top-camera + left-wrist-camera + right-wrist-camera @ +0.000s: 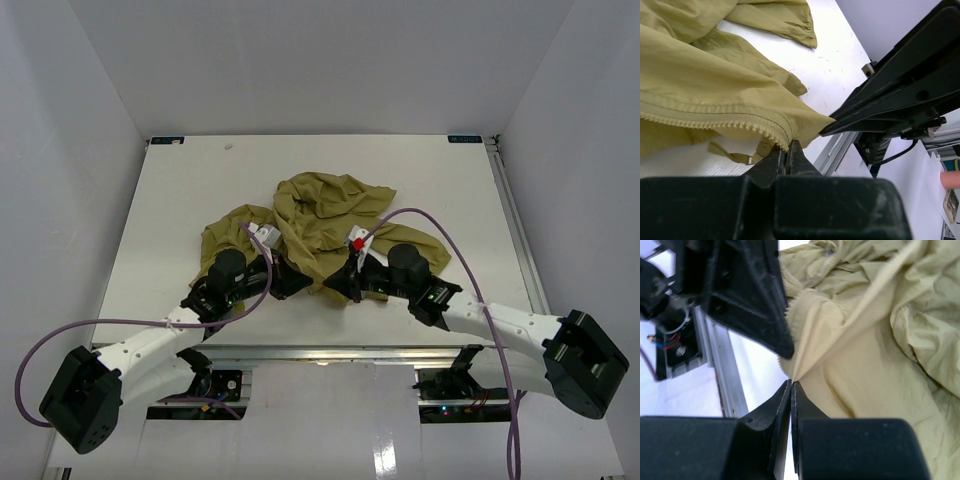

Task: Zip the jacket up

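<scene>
Jacket (330, 215) of olive-mustard cloth lies crumpled in a loose heap on the white table (180, 200), about midway across it and nearer the near edge than the far one. One rumpled lobe reaches out to the left and another to the right behind the arms. The fabric is thin, soft and matte, creased into many shallow folds. In the left wrist view (715, 75) a gathered cuff-like end lies flat on the table farther off.

Along one front edge runs a pale zipper tape with a row of small, same-coloured teeth (715, 120), curving down toward the near side. A short jagged stretch of teeth (790, 307) also shows in the right wrist view.

Both grippers meet at the garment's near hem, close together. The left gripper (787, 150) has its black, tapered fingers pressed together on the lower end of the toothed edge. The right gripper (791, 385) is likewise closed, pinching a corner of cloth (880, 340) that draws up to a taut point at its tips.
</scene>
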